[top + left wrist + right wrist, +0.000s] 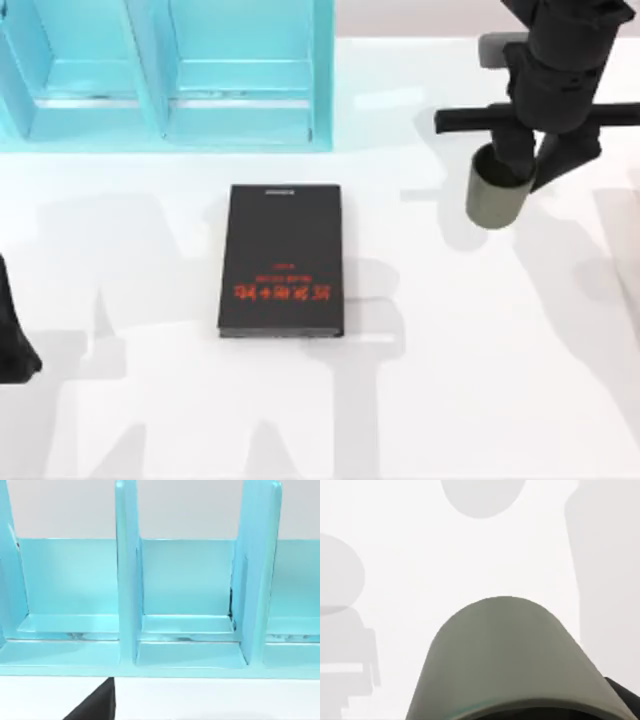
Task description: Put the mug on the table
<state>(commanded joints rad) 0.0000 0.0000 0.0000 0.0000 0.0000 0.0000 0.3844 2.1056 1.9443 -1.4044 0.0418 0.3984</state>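
The olive-green mug [497, 194] hangs over the right rear part of the white table [450, 380], its body slightly tilted. My right gripper [518, 160] comes down from above and is shut on the mug's rim. In the right wrist view the mug [505, 660] sits close to the camera, with its round shadow farther off on the table [420, 565], so it is held clear of the surface. My left arm [12, 340] is parked at the table's left edge.
A black book with red lettering [283, 260] lies flat in the middle of the table. A turquoise shelf unit [170, 70] stands along the back left, and its dividers [127, 580] show in the left wrist view.
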